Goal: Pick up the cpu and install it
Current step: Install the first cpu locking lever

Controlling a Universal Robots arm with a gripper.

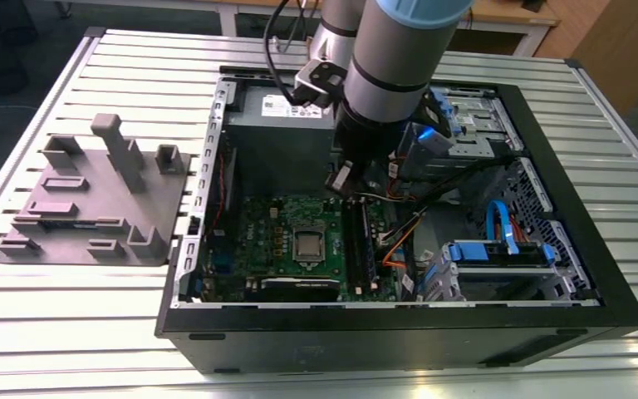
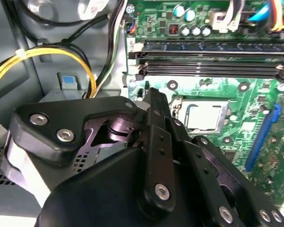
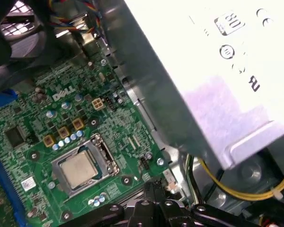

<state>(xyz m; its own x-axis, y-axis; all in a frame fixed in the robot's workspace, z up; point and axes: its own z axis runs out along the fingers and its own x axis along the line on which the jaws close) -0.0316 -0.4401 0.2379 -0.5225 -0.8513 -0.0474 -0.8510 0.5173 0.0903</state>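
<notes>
The cpu (image 1: 309,244) lies flat in its socket in the middle of the green motherboard (image 1: 263,220), inside the open computer case. Both wrist views show its silver-grey top (image 2: 201,116) (image 3: 78,168) framed by the socket. My gripper (image 1: 341,179) hangs above the board, beside the cpu and close to the grey power supply box (image 1: 280,125). Its black fingers (image 2: 154,101) stand together, shut, with nothing between them. In the first wrist view the gripper (image 3: 154,187) hovers off the socket's corner, apart from the cpu.
Memory sticks (image 2: 208,59) run along one side of the socket. Yellow cables (image 2: 47,52) cross near the power supply. A blue drive caddy (image 1: 497,253) fills the case on the exterior view's right. A grey plastic fixture (image 1: 92,199) stands on the slatted table outside the case.
</notes>
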